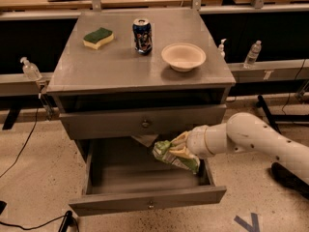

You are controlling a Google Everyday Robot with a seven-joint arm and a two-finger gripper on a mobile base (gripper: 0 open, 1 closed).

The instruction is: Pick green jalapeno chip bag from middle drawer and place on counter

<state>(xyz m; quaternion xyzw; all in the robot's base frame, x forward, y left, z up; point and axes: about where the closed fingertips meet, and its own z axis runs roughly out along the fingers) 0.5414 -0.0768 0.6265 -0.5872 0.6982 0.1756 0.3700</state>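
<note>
Over the open middle drawer (pixel 145 200), toward its right side, the gripper (pixel 179 147) has its fingers (pixel 179 140) closed on the green jalapeno chip bag (pixel 175 159), which hangs tilted, apparently clear of the drawer floor and just below the closed drawer front (pixel 142 123) above. Such a bag should be very light, mostly air and brittle chips inside thin glossy foil, so weight is unlikely to be the trouble; slip and crush are. The smooth film gives the pads little bite, and a hard squeeze on the puffed belly would likely break the chips or pop a seam. The best hold is probably a crimped end or a pinched fold near an edge, where the foil is doubled and flat, and the grip looks to be at the bag's upper side. Being limp, the bag will likely sag and swing on the way up to the counter (pixel 120 64), where a sponge (pixel 98 37), a can (pixel 142 35) and a bowl (pixel 183 57) stand. Exactly where the pads meet the foil is hard to make out, since gripper and bag overlap in a pale blur. The arm (pixel 251 138) runs off the right edge, and it hides part of the drawer's right wall.
</note>
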